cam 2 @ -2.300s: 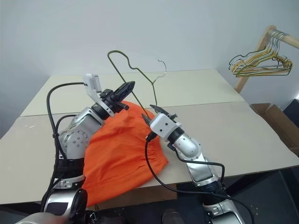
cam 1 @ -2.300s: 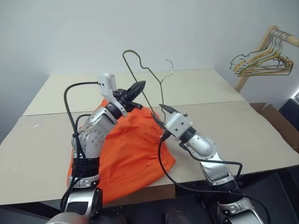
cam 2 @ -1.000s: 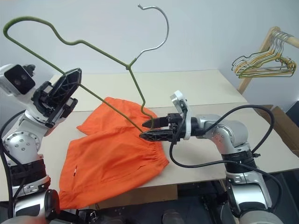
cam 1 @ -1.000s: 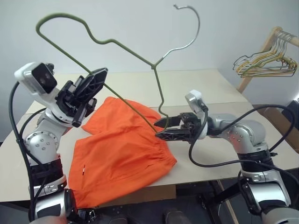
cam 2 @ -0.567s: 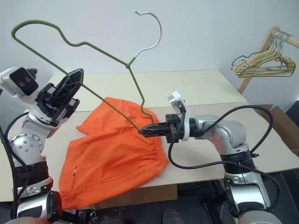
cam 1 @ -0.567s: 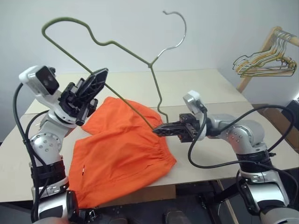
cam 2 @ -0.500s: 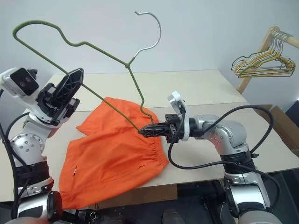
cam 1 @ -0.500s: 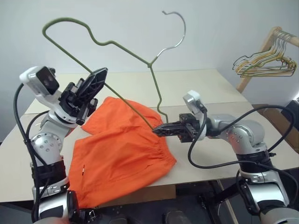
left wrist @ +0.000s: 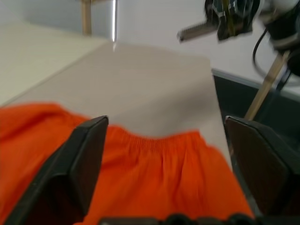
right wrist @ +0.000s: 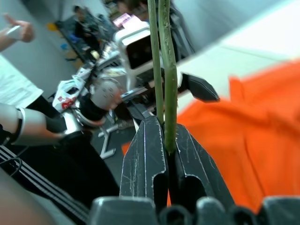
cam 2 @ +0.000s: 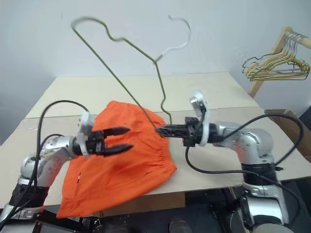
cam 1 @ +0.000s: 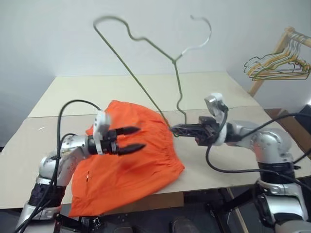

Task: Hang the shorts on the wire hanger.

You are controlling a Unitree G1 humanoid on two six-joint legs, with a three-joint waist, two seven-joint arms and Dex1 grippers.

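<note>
Now that the left pincer [cam 1: 130,139] has let go of the wire hanger [cam 1: 146,68] and dropped, it is hovering spread wide just over the shorts [cam 1: 141,160] on the counter [cam 1: 218,87]. Right pincer [cam 1: 175,129] alone is clamping the hanger's lower corner, frame rising above it. Probably freeing the left to gather fabric.

Silver jointed arms, looping black cables, white wrist cameras, each claw [cam 1: 130,139] with ribbed black fingers.
</note>
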